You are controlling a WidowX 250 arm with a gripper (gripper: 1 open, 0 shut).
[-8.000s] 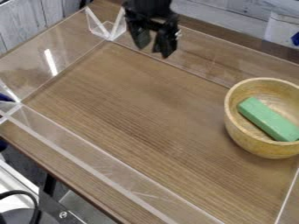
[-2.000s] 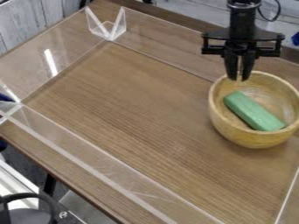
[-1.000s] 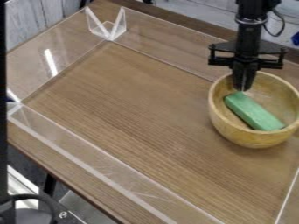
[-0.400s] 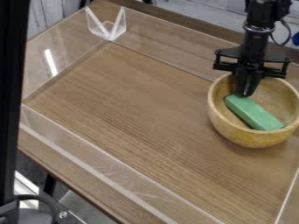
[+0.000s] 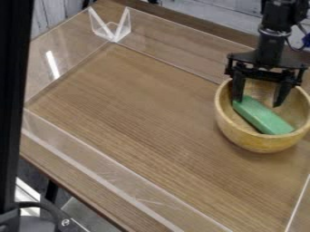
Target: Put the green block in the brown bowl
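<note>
The green block [image 5: 266, 115] lies flat inside the brown bowl [image 5: 241, 130] at the right of the wooden table. My gripper [image 5: 263, 96] hangs straight down over the bowl's far half, just above the block's upper end. Its two dark fingers [image 5: 241, 91] stand spread wide apart, one over the bowl's left rim, the other toward the right. Nothing is held between them. Whether the fingertips touch the block I cannot tell.
Clear acrylic walls [image 5: 49, 63] run around the wooden table [image 5: 133, 118]. A small clear bracket [image 5: 111, 25] stands at the far left corner. A dark vertical bar [image 5: 13, 100] crosses the left of the view.
The fingers, pressed together over the bowl a moment ago, have spread wide apart. The arm has drifted slightly right. The block stays in the bowl.
</note>
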